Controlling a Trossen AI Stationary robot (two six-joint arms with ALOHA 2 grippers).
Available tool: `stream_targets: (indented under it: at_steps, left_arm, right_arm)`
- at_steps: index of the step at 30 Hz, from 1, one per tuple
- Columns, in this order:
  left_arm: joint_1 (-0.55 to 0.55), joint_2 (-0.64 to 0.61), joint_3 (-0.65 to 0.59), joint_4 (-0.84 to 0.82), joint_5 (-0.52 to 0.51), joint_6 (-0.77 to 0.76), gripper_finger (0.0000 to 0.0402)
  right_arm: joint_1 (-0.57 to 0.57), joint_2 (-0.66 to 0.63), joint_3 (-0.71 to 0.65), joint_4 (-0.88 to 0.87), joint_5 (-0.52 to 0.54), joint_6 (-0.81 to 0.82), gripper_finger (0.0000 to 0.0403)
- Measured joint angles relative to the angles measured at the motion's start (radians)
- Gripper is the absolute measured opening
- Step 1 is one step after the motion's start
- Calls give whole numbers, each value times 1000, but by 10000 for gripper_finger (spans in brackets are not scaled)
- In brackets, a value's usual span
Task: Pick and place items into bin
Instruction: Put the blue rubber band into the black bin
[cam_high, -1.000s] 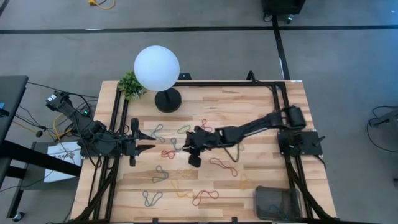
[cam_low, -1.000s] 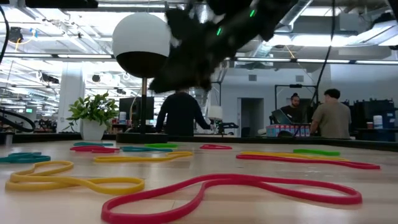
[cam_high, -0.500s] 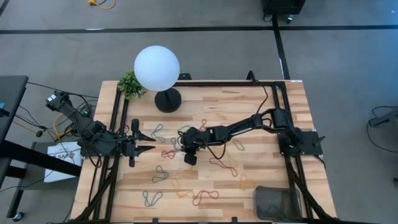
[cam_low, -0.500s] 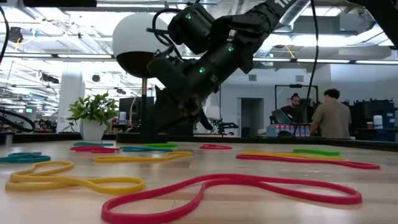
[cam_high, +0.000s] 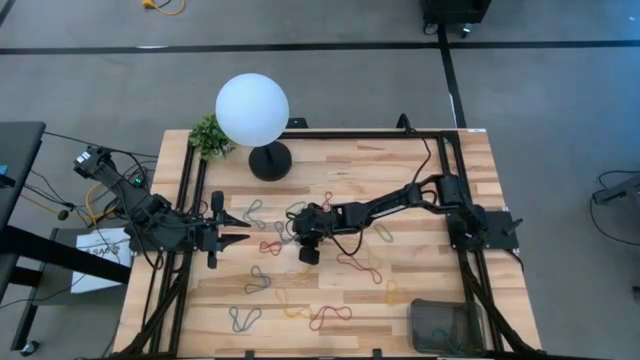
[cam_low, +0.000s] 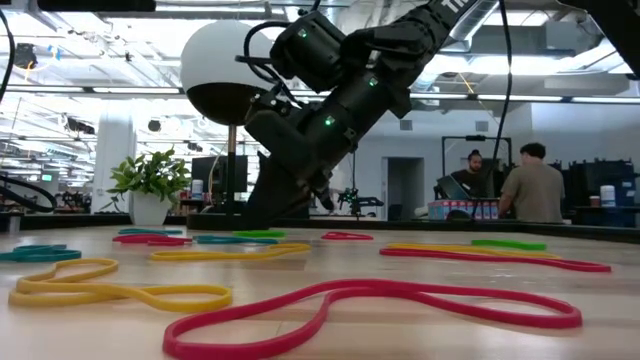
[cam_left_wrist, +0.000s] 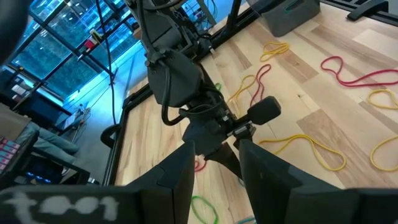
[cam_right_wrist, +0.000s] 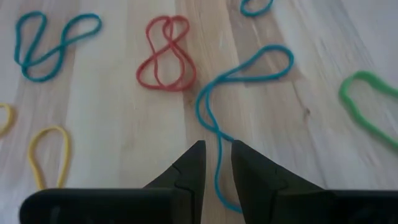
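Observation:
Many rubber-band loops lie flat on the wooden table (cam_high: 420, 180). My right gripper (cam_high: 292, 238) reaches to the table's middle, tipped down close over the wood (cam_low: 268, 205). In its wrist view its fingers (cam_right_wrist: 217, 152) stand slightly apart on either side of a blue band's thin strand (cam_right_wrist: 219, 134), which runs between the tips; I see no touch. A red figure-eight band (cam_right_wrist: 166, 59) lies just ahead. The dark mesh bin (cam_high: 445, 325) sits at the near right corner. My left gripper (cam_high: 240, 228) waits open at the left side (cam_left_wrist: 217, 158).
A white globe lamp (cam_high: 252, 110) on a black base (cam_high: 270, 160) and a small plant (cam_high: 210, 135) stand at the far left. Yellow (cam_low: 120, 290), red (cam_low: 380, 300) and green (cam_right_wrist: 367, 99) bands are scattered around. People stand in the room behind (cam_low: 530, 185).
My right arm has come down from above the bands to just over the wood at the middle. It has barely moved in the last half second. The bands lie where they were.

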Motion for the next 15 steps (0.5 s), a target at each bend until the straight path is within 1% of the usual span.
stream_targets:
  at_steps: [2, 12, 15]
  left_arm:
    - [0, 0, 0, 0, 0, 0, 119]
    - [0, 0, 0, 0, 0, 0, 119]
    - [0, 0, 0, 0, 0, 0, 119]
  right_arm:
    - [0, 9, 0, -20, 3, 0, 71]
    - [7, 50, 5, -7, 9, 24, 69]
    - [7, 57, 5, -11, 9, 13, 51]
